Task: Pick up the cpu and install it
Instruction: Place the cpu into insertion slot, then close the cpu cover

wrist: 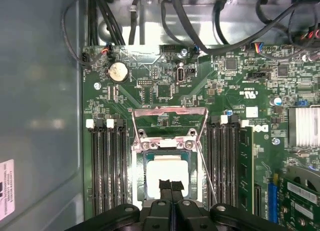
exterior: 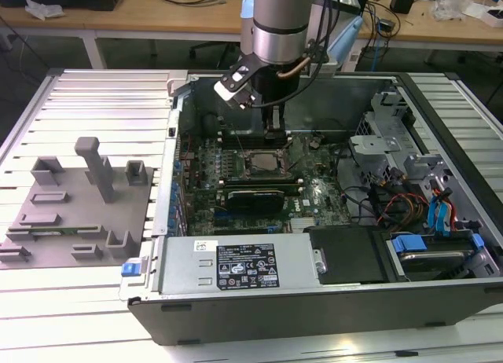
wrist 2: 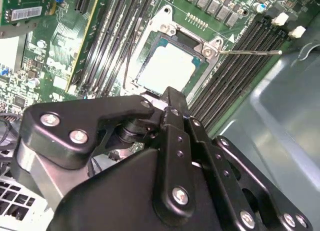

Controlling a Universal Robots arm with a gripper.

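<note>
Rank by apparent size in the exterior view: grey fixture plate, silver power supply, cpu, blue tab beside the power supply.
1. grey fixture plate
2. silver power supply
3. cpu
4. blue tab beside the power supply

My gripper (wrist: 171, 184): matte black, silver screw heads. Cpu (wrist: 167, 168): silver-white top, thin dark rim. Motherboard (wrist: 165, 91): green with fine pale traces. Memory slots (wrist: 107, 166): black parallel stripes, white latches. Fixture plate (exterior: 71, 214), exterior view's left: flat grey. Table (exterior: 94, 96): pale ribbed slats. Drive clip (exterior: 409, 243), lower right of the exterior view: blue.
</note>
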